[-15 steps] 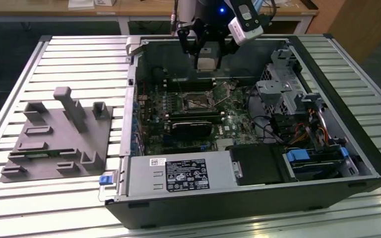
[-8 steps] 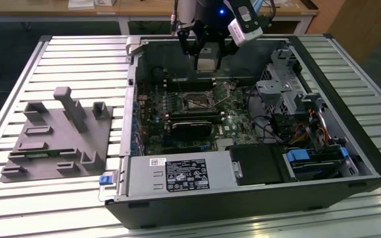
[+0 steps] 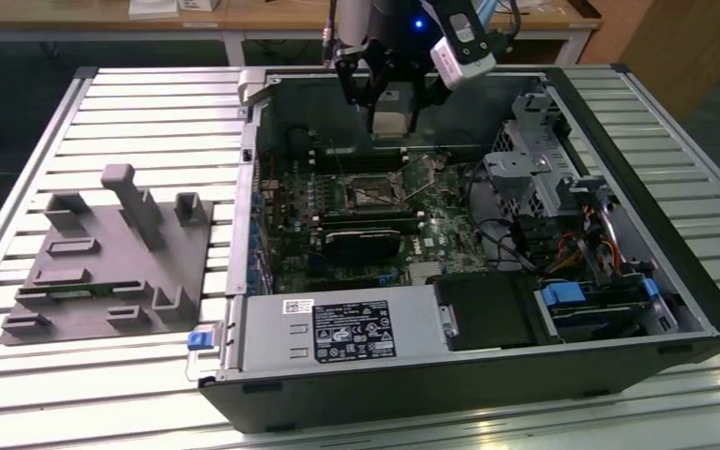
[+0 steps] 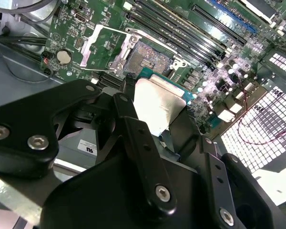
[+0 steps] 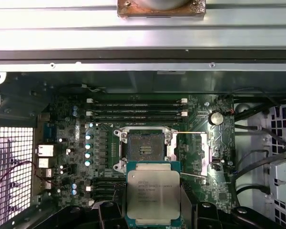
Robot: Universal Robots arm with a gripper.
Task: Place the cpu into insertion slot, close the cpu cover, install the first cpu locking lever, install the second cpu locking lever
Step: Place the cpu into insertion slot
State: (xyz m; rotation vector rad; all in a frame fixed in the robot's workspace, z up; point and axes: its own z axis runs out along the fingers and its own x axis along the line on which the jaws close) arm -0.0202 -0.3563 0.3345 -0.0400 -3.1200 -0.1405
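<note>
Cpu (image 5: 152, 193) is clamped by its edges in your tool (image 5: 153, 212), metal top turned toward the first wrist view, so I judge the contact side faces the board. It hangs above the motherboard (image 5: 66, 143), just beside the insertion slot (image 5: 145, 149) and not yet in it. The cpu cover (image 4: 105, 47) lies swung open, leaving the socket bare to take the cpu flat.

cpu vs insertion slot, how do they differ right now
The cpu has a pale silver top; the slot has a dark centre. The cpu is held in the gripper, off the board; the slot sits fixed on it, uncovered and empty. Both are square.
</note>
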